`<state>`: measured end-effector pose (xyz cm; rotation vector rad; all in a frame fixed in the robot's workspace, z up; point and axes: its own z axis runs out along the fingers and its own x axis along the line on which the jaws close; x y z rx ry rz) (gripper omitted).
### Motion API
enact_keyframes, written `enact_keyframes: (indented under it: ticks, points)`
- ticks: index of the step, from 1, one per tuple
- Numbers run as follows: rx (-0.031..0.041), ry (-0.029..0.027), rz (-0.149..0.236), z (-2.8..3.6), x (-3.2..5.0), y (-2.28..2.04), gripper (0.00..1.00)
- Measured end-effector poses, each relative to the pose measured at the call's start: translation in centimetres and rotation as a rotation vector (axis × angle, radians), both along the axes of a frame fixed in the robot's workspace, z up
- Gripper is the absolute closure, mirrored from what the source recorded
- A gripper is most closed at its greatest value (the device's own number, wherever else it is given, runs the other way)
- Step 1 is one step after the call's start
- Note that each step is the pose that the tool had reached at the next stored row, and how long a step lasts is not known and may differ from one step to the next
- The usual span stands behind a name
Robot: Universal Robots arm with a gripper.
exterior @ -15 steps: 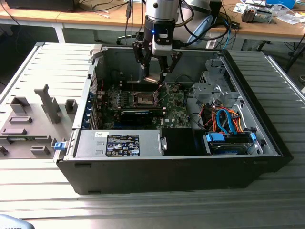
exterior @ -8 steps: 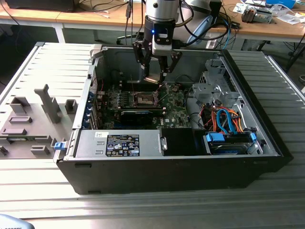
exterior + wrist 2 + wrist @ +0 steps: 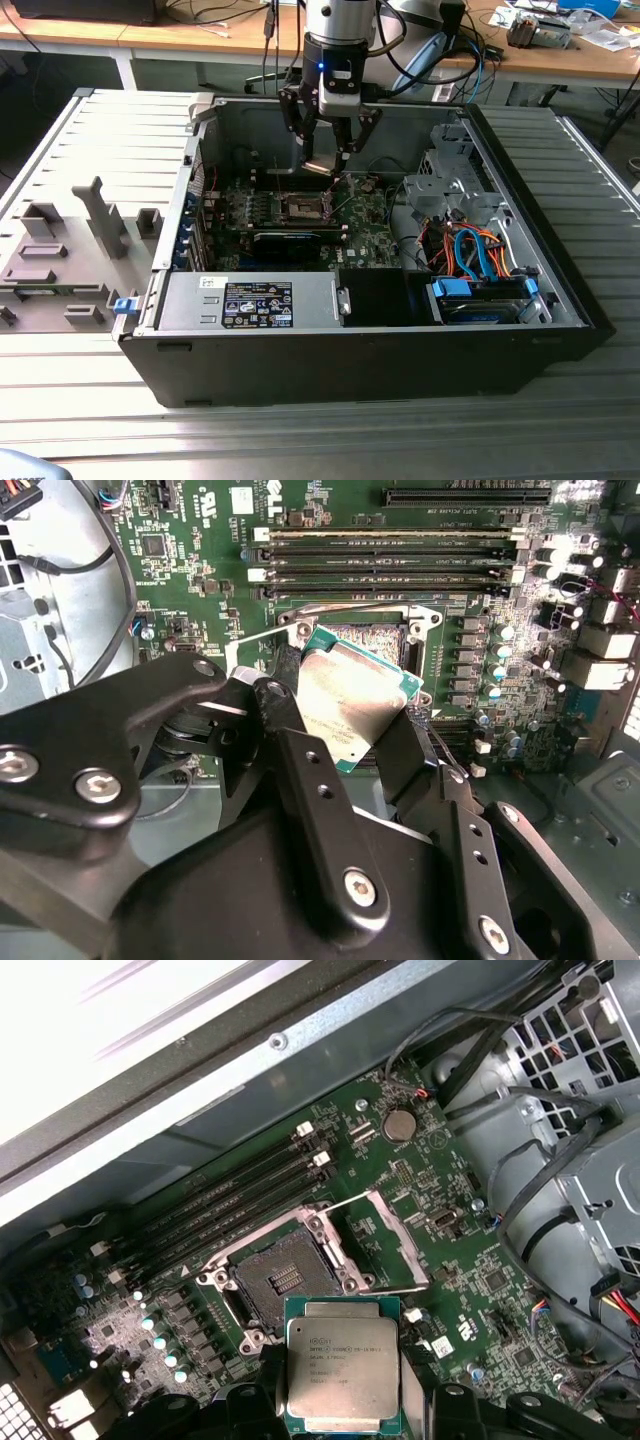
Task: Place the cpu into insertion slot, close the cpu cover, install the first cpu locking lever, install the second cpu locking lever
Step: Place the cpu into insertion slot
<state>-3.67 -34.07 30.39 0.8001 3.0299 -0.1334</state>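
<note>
In the exterior view, one arm reaches down from above into one open computer case (image 3: 380, 350) that lies on a ribbed metal counter (image 3: 300, 440). The gripper (image 3: 327, 160) points straight down over the green board (image 3: 365, 235). Its jaws are drawn narrow on the one cpu (image 3: 320, 166), which hangs in the air a little above the one insertion slot (image 3: 300, 207) and apart from it.

In the second wrist view, two black fingers (image 3: 275, 705) pinch the cpu (image 3: 350, 695) by opposite edges. The chip is tilted, with its silver top and green rim showing. Beyond it lie the insertion slot (image 3: 375, 628) with its silvery rim and four long memory slots (image 3: 390, 555) side by side.

In the first wrist view, the cpu (image 3: 343, 1365) is seen with its metal top up, just beside the insertion slot (image 3: 280, 1285), whose pin field lies bare. The one cpu cover (image 3: 390, 1240) is swung open next to the slot, and the board shows through its window. The four memory slots (image 3: 230, 1210) run along the slot's other side.
</note>
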Motion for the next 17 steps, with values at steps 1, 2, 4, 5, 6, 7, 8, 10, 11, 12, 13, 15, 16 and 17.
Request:
enact_keyframes:
  ticks: [1,2,4,5,6,7,8,10,11,12,13,15,16,17]
  points:
    - [-0.0002,0.0000,-0.001,0.00,0.00,0.00,0.45]
    - [-0.0005,0.0000,-0.001,0.00,0.00,0.00,0.45]
    - [-0.0011,0.0000,-0.003,0.00,0.00,0.00,0.45]
    - [-0.0013,0.0000,-0.003,0.00,0.00,0.00,0.45]
    - [-0.0015,0.0000,-0.004,0.00,0.00,0.00,0.45]
    - [-0.0019,0.0000,-0.005,0.00,0.00,0.00,0.45]
    - [-0.0022,0.0000,-0.006,0.00,0.00,0.00,0.45]
    - [-0.0028,0.0000,-0.007,0.00,0.00,0.00,0.45]
    - [-0.0031,0.0000,-0.008,0.00,0.00,0.00,0.45]
    - [-0.0033,0.0000,-0.008,0.00,0.00,0.00,0.45]
    - [-0.0035,0.0000,-0.009,0.00,0.00,0.00,0.45]
    - [-0.0041,0.0000,-0.010,0.00,0.00,0.00,0.45]
    - [-0.0046,0.0000,-0.011,0.00,0.00,0.00,0.45]
    - [-0.0048,0.0000,-0.011,0.00,0.00,0.00,0.45]
